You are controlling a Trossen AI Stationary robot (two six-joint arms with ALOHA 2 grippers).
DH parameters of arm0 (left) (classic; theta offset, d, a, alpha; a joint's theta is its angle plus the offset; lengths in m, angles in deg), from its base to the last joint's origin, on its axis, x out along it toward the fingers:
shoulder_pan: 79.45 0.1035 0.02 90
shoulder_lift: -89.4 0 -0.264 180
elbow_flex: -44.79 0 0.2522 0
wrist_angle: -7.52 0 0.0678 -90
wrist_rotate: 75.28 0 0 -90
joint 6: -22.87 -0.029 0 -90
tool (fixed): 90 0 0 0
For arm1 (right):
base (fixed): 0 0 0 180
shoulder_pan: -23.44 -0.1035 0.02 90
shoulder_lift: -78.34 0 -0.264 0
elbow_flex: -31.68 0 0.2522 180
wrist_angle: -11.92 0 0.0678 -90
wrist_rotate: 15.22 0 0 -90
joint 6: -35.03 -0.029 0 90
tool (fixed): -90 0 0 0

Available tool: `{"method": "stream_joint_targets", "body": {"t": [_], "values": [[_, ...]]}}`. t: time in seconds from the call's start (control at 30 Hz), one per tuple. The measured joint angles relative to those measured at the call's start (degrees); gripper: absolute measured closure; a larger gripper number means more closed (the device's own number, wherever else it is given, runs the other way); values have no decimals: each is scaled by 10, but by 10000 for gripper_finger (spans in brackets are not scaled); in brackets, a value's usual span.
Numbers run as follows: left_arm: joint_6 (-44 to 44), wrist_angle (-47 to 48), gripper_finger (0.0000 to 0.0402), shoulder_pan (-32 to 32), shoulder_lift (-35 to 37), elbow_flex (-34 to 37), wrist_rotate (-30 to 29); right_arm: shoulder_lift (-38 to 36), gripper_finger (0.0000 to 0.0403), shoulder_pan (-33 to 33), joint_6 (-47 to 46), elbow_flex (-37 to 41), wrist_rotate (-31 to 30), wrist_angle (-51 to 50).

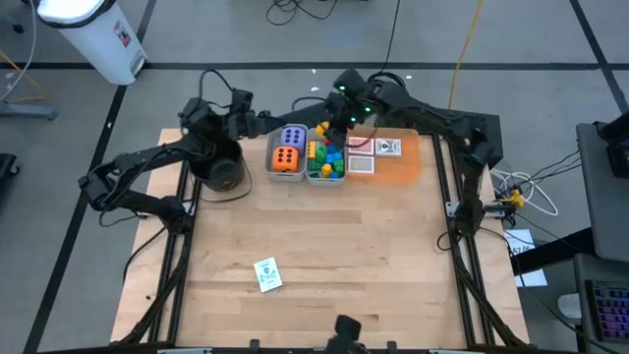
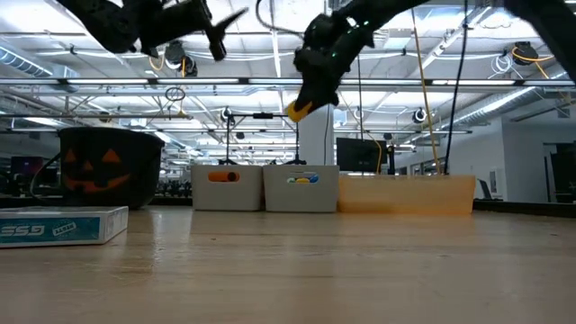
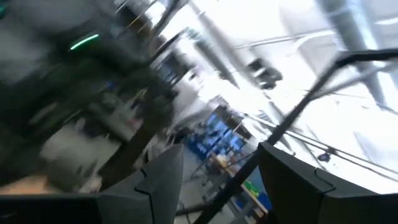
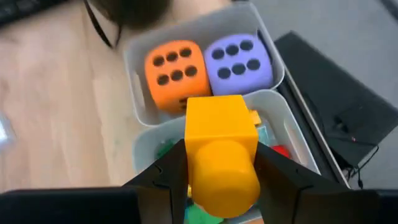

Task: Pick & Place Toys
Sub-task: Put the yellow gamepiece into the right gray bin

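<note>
A: One yellow brick sits between the two fingers of our right claw. The fingers squeeze it from both sides.

B: Where is the claw?

A: We hold it up in the air at the far side of the table. Right under it is the bin with the small bricks in it. So the way to go is straight down.

B: How does the brick lie?

A: Its long side points out past the fingers, toward the next bin. That one holds the orange die and the purple die.

B: Could we miss?

A: We think so, if we let go too far forward. Then the brick may land with the dice.

B: And our left claw?

A: It is up high to the right of the black pumpkin pail, farther from the bins. Its fingers stand partly apart and hold nothing. The right arm is nearer, so we think it does this move.
</note>
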Motion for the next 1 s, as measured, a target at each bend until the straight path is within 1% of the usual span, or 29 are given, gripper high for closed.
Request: {"method": "stream_joint_targets", "body": {"t": [0.07,0.17,0.33,0.57,0.67,0.73,1.0], "values": [[-5,-31,188,0,15,0,-6,33,273,-1,17,-34,0,-42],[-9,-44,188,3,39,-1,-19,73,273,-6,41,-73,0,-95],[-9,-45,188,16,75,-1,-25,118,273,-24,64,-83,0,-139],[-6,-40,188,24,89,-1,-23,145,273,-62,74,-84,-1,-126],[-5,-35,188,23,89,0,-14,154,273,-76,75,-84,-6,-115],[-5,-19,188,22,89,0,-10,158,273,-83,76,-84,-19,-118],[-12,20,188,8,89,0,-5,183,273,-92,64,-84,-25,-101]]}}
